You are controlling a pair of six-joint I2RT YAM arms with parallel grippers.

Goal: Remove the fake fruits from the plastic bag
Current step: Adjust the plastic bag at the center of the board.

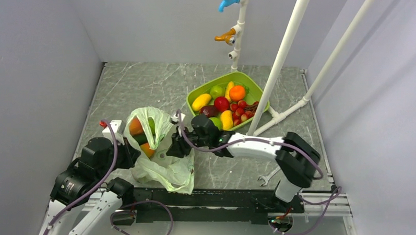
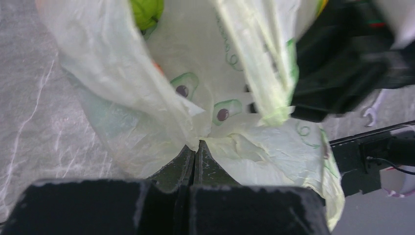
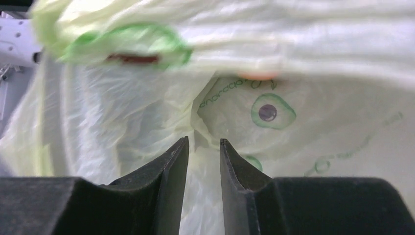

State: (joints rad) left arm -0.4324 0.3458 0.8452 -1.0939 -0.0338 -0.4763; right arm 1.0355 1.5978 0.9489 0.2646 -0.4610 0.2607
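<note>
The plastic bag [image 1: 162, 171], wrinkled pale green with avocado prints, is pinched in the left pincer [image 2: 195, 147]; the right pincer [image 3: 204, 144] stands narrow at its film.

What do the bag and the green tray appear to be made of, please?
The bag looks like thin plastic film: translucent, pale green, wrinkled, with printed avocados. The green tray is probably rigid moulded plastic, judging by its smooth, slightly glossy rim.

From above, left arm [image 1: 95, 156] and right arm [image 1: 257, 147]: white links, bulky black joint housings, looping grey-purple cables [image 1: 114, 153]. At wrists, left gripper [image 2: 195, 147] and right gripper [image 3: 204, 144]: black wedge fingers on blocky matte bases, left pair's edges scuffed pale.
</note>
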